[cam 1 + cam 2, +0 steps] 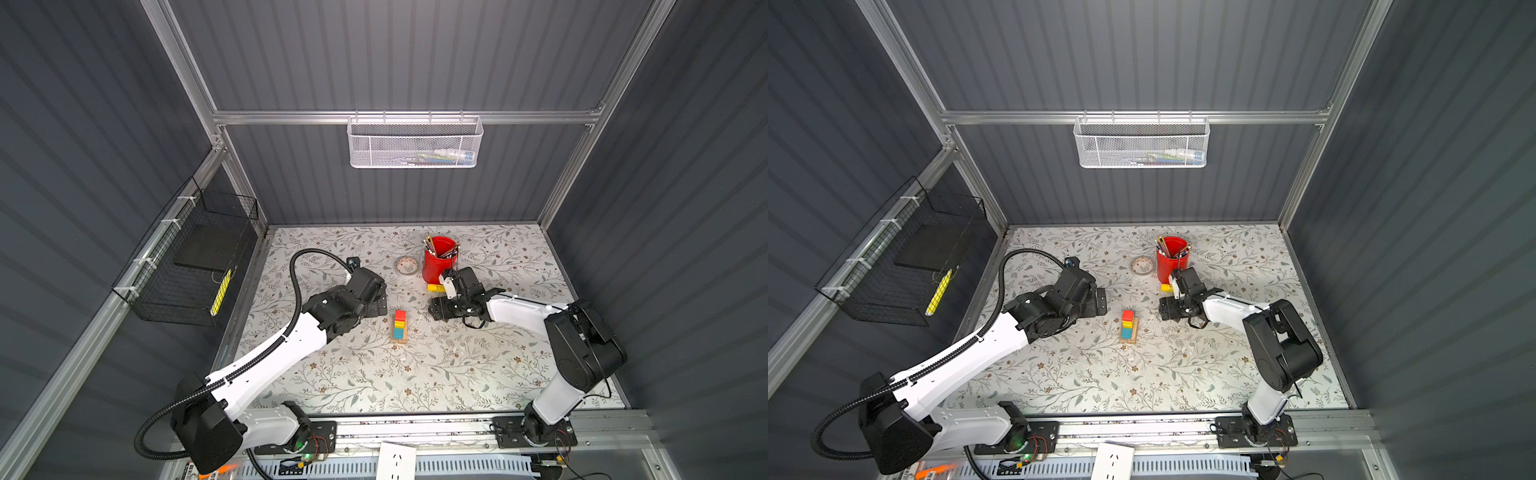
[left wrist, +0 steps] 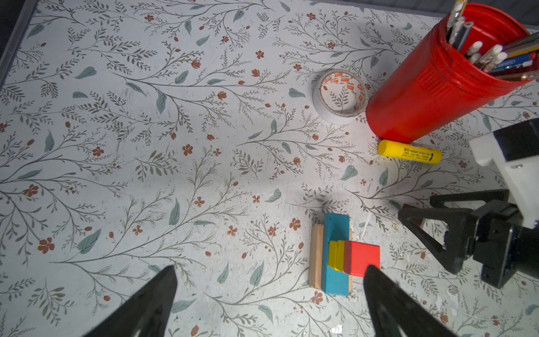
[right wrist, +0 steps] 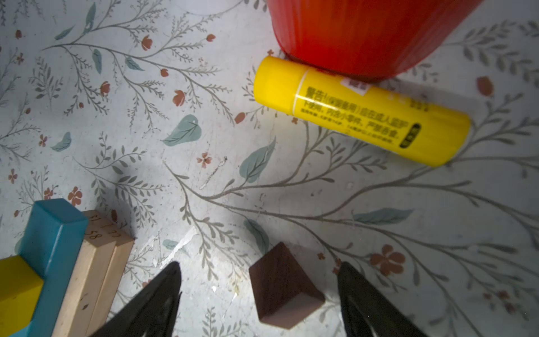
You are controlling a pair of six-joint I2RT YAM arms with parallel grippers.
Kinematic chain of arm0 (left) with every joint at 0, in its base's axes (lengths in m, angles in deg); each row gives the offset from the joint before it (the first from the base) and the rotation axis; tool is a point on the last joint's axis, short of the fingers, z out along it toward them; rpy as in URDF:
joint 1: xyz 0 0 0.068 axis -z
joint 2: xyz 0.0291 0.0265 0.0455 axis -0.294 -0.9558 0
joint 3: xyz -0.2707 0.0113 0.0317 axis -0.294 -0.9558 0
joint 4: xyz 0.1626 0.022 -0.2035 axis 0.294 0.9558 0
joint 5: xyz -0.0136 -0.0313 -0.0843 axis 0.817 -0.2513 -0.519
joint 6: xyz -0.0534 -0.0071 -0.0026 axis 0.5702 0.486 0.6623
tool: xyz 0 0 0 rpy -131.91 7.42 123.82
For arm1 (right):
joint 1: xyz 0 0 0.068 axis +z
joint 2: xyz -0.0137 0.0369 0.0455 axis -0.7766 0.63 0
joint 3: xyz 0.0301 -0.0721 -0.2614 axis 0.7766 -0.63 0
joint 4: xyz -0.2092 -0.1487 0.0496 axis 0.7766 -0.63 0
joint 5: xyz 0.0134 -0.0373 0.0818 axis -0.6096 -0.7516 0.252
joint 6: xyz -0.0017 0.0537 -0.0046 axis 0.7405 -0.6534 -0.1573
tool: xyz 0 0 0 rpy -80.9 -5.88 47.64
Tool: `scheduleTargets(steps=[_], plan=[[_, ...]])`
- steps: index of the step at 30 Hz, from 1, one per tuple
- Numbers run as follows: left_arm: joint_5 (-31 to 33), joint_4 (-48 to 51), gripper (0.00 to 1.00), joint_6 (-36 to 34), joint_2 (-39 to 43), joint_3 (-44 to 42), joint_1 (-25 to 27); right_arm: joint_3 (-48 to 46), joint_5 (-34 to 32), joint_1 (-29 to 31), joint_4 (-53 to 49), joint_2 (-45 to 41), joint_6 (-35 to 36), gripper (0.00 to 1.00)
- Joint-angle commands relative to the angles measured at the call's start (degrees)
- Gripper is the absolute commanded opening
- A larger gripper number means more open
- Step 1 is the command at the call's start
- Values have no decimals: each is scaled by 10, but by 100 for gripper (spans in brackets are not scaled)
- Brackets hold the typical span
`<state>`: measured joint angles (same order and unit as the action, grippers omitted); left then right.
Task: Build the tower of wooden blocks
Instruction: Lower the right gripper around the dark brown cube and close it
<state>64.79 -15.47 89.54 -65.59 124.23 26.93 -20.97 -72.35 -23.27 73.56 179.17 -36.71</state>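
Brown wedge-shaped roof piece (image 3: 284, 287) is pretty much hidden under the right gripper (image 3: 259, 262) in both top views; the wrist view shows it lying between spread jaws, untouched. Tower (image 1: 400, 326) stands mid-table: tan bars (image 3: 96, 262) mostly covered, then teal bar (image 2: 335, 230), yellow cubes (image 2: 335, 258), and a smooth red cube (image 2: 363, 258) on top. Left gripper (image 2: 270, 267) gapes empty beside it.

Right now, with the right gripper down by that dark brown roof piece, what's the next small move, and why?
Probably close the right gripper on the dark brown roof piece. Its open jaws stand either side of it on the table, apart from the tower, whose top red cube is bare.
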Motion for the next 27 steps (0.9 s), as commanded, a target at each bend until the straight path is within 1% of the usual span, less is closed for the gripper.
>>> scheduleTargets(steps=[1, 4, 7, 10, 13, 18, 20, 24, 27], plan=[[14, 6, 100, 10, 5, 0, -5, -10, 23, -2, 24, 16, 12, 77], [13, 6, 100, 12, 6, 1, -5, -12, 25, -2, 26, 22, 13, 71], [13, 7, 100, 14, 9, 0, -6, -18, 33, 1, 25, 18, 15, 68], [15, 12, 100, 18, 10, 0, -7, -35, 28, 10, 29, 6, 10, 64], [16, 14, 100, 18, 14, 0, -6, -44, 16, 24, 20, -1, 8, 63], [17, 14, 100, 21, 18, -4, -7, -37, -66, 56, -13, -4, 5, 61], [16, 14, 100, 20, 19, -3, -7, -29, -75, 58, -24, 3, 6, 59], [18, 16, 100, 20, 21, -3, -8, -9, -126, 69, -51, 19, 13, 52], [17, 15, 100, 18, 22, -6, -8, 4, -135, 71, -66, 31, 17, 48]])
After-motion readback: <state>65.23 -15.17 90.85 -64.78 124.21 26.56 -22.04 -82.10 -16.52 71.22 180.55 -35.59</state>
